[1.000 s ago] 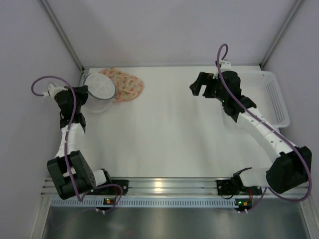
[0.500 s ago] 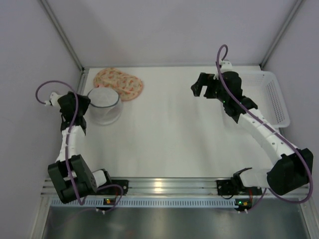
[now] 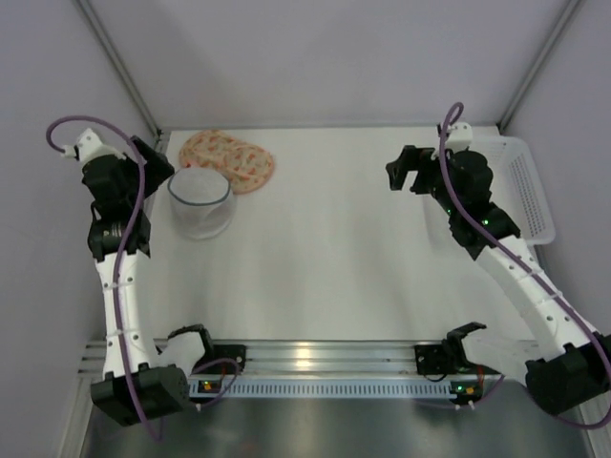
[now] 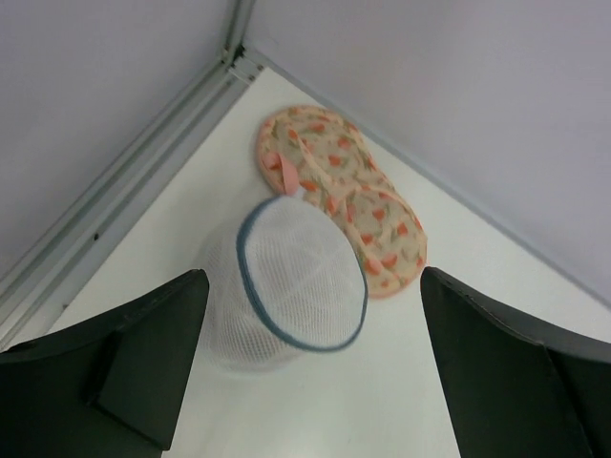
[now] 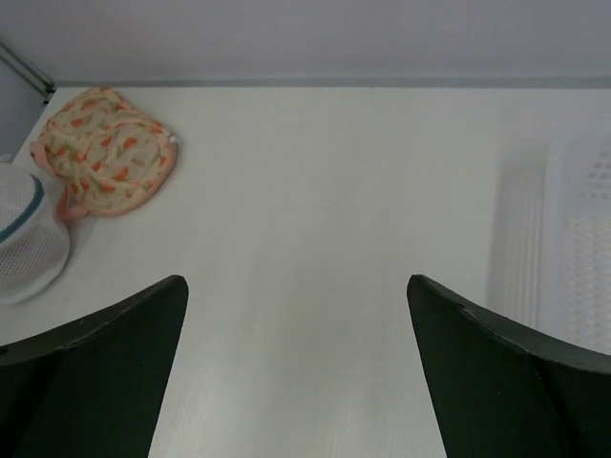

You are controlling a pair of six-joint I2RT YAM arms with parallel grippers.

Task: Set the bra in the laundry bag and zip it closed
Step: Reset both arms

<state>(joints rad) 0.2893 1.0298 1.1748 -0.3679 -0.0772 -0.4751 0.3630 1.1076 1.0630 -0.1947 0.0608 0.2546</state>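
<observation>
Raised since earlier, left of laundry bag (image 3: 201, 202): left tool (image 4: 310, 277), spread, empty. Far right of bag: right tool (image 5: 296, 281), spread. Just behind bag, by back edge of counter (image 3: 325, 267): bra (image 3: 229, 159), long axis slanting right-and-nearer. Open counter right of bag.

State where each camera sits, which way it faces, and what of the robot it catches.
Top external: above and behind the robot, looking down on the table; both arms show.
Left wrist: on the left gripper, looking down at the laundry bag and bra; its open fingers show.
Right wrist: on the right gripper, looking over the table toward the far wall; its open fingers show.
Shared: all three see laundry bag and bra.
</observation>
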